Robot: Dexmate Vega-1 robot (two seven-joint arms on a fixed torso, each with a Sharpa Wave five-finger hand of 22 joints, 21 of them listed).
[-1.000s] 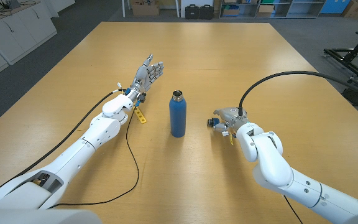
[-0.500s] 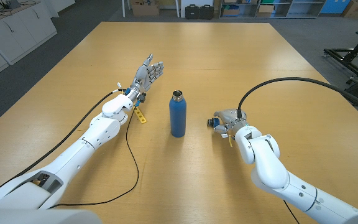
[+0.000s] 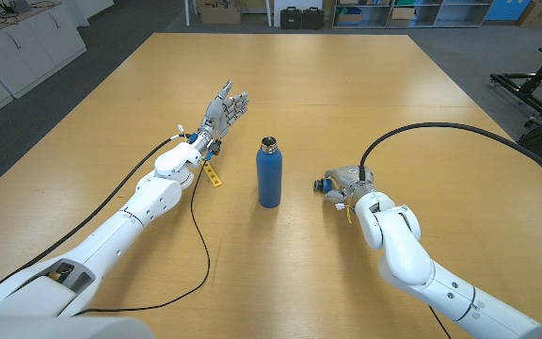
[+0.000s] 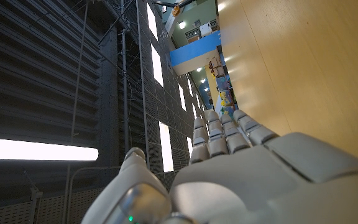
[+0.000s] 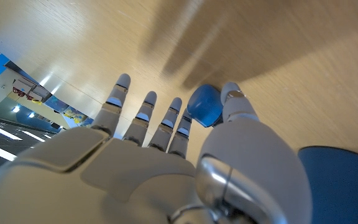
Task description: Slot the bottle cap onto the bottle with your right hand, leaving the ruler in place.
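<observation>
Standing open-mouthed mid-tabletop [image 3: 346,85]: bottle [image 3: 269,173]. Lying beyond its left: left hand [image 3: 224,111], fingers spread, holding nothing. Reaching over cap [image 5: 204,104] right of bottle: right hand [image 3: 342,181], fingers touching it, grasp unclear. Lying beside left wrist: ruler [image 3: 214,174].

Bare tabletop [image 3: 301,188] between right hand [image 3: 342,182] and bottle [image 3: 269,172] (upright).

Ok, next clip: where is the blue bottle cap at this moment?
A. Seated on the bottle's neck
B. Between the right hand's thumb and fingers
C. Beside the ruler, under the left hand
B: the right wrist view shows the bottle cap at the right hand's fingertips, while the bottle's mouth stands uncapped.
</observation>
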